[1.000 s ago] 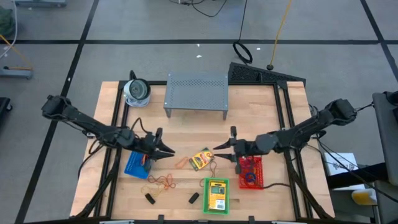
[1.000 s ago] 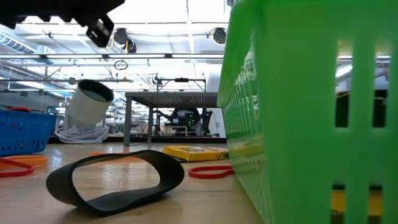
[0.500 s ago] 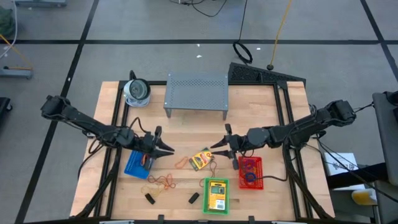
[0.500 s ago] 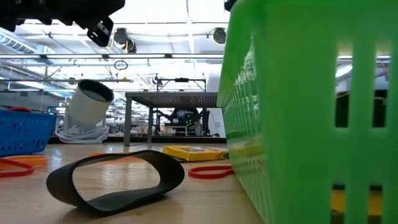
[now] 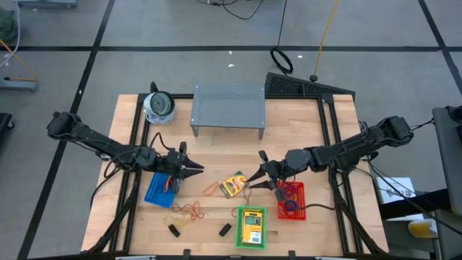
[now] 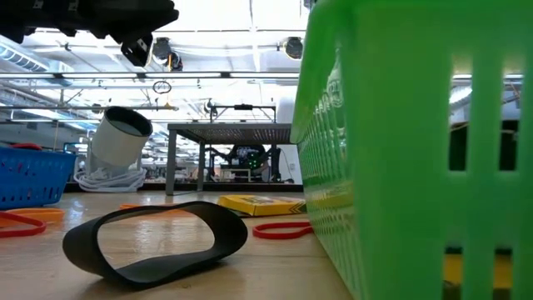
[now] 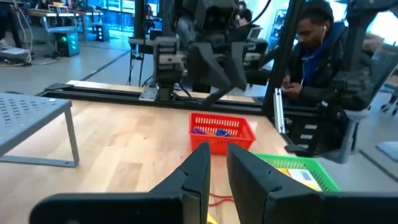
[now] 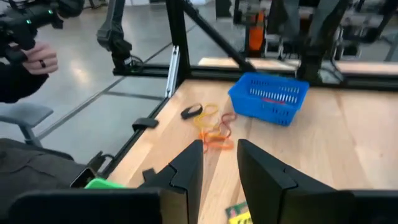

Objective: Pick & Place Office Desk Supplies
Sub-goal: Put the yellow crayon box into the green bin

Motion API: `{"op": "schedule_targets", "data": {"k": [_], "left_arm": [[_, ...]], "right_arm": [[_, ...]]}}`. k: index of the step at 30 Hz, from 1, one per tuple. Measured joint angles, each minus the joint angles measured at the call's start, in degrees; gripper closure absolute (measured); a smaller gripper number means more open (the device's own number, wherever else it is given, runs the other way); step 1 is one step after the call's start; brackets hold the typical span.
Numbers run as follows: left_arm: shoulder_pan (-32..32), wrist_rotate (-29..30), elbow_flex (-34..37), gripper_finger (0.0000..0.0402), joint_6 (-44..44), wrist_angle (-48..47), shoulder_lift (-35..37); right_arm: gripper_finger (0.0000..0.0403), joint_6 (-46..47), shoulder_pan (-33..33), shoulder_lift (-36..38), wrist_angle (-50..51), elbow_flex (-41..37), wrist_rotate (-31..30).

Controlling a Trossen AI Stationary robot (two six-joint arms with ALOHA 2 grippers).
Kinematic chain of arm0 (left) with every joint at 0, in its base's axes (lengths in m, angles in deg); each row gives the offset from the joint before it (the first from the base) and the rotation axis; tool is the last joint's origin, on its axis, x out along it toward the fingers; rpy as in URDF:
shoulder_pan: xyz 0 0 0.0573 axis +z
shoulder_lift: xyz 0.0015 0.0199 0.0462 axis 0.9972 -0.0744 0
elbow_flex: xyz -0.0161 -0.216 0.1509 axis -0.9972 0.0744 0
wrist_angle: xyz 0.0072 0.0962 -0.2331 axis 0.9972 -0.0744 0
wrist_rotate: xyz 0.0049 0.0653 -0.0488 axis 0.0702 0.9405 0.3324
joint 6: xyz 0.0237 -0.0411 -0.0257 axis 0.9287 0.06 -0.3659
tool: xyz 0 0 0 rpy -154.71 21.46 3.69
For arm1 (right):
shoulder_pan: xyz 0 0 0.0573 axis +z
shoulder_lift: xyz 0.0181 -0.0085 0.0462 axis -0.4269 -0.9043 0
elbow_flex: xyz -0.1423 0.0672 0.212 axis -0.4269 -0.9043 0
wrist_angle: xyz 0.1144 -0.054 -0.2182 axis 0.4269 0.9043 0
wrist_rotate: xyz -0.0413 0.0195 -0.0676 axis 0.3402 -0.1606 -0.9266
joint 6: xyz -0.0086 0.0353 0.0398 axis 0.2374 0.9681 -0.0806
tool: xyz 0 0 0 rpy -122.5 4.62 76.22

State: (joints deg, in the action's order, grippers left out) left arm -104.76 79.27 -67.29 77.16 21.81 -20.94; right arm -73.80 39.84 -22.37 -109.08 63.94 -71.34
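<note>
From overhead I see my right gripper (image 5: 254, 178), fingers slightly parted and empty, hovering at three o'clock of the flat yellow-orange crayon box (image 5: 232, 185), my left gripper (image 5: 193, 170) likewise at nine, while the left wrist view shows a seated person (image 7: 317, 62).

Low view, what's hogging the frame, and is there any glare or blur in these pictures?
Low view: the green basket fills the right half, close and soft; ceiling lights blow out the top. The black band loop stays fairly sharp. Right wrist view: the blue basket and the hand look slightly smeared.
</note>
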Motion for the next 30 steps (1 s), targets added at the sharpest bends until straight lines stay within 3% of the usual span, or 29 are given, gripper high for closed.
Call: {"op": "schedule_targets", "data": {"k": [8,17,25,30], "left_arm": [[0.0,0.0,0.0,0.0341,-9.9,-0.7,0.0],[-0.9,0.0,0.0,0.0341,-24.2,-11.2,-0.1],[-4.2,-0.1,-1.0,0.0342,-30.6,-13.6,-4.4],[-5.6,-2.6,-5.2,0.0389,-30.9,-13.7,-11.0]], "right_arm": [[0.0314,1.2,0.0,0.0,7.1,0.0,-0.2],[0.0314,0.8,0.0,0.0,10.6,0.0,-0.6],[0.0314,0.0,-0.6,0.0,13.5,-0.1,-7.9],[0.0314,0.6,-1.6,0.0,13.6,-0.1,-7.9]]}}
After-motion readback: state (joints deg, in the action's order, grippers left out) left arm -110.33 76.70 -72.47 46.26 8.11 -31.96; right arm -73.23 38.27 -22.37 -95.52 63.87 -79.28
